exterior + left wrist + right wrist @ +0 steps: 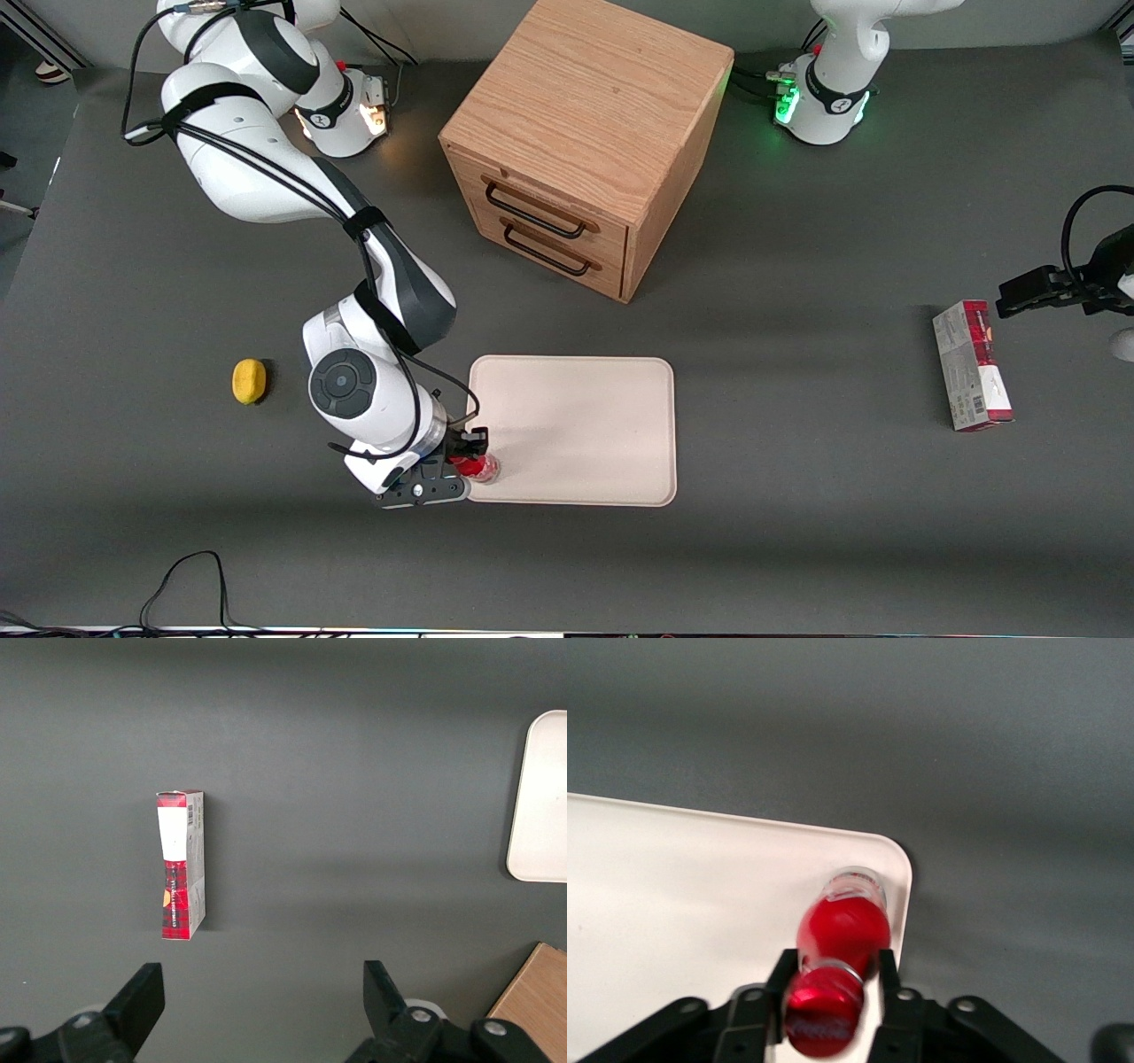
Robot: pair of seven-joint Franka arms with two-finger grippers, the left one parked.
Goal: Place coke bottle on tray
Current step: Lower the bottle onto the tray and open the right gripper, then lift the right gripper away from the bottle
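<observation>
Gripper: releasing the coke bottle near the cap — fingers on both sides.
Bottle: below the gripper, over the tray corner.

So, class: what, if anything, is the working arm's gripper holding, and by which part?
The gripper is letting go of the coke bottle, its fingers opening around the neck just under the red cap, over a corner of the tray.
</observation>
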